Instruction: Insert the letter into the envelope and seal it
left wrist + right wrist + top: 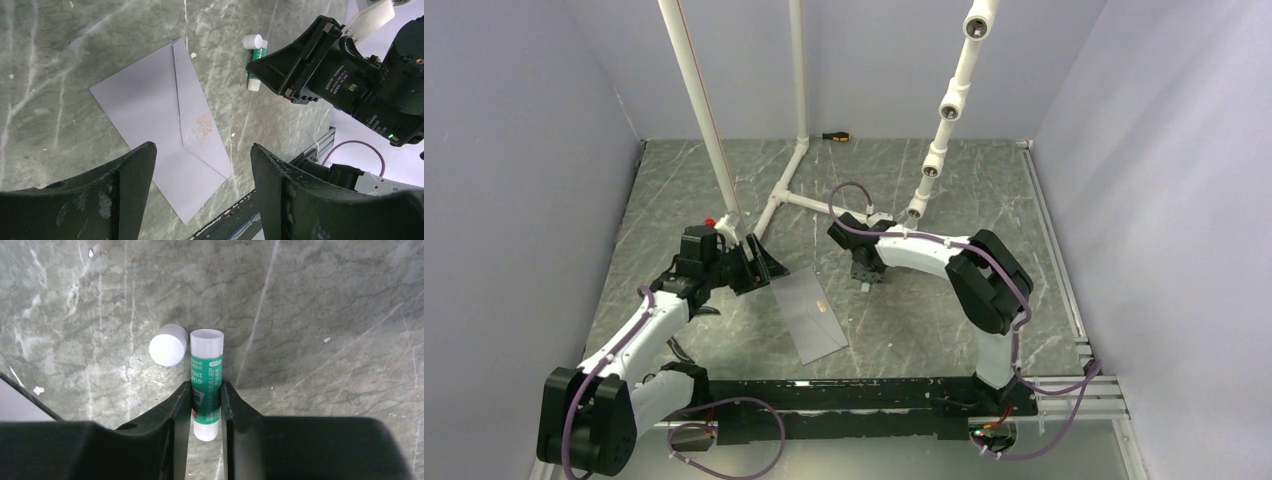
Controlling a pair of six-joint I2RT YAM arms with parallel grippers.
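The pale grey paper envelope (145, 115) lies flat on the green marble table (60, 45), with no tan letter showing. The left gripper (202, 150) hangs spread above it. The right gripper (206, 390) pinches the uncapped green-and-white glue stick (206, 365) near its tail end, so it may swivel or slip out when lifted.

Both arms have white shells on their long links, the left arm (639, 335) at lower left, the right arm (919, 250) right of centre; bulky black joint housings (989, 280) sit between them; thin purple cables (849, 190) loop along each; the left gripper (202, 150) has black fingers (125, 195), scuffed grey; the right gripper (256, 67) carries small white print and a green light.
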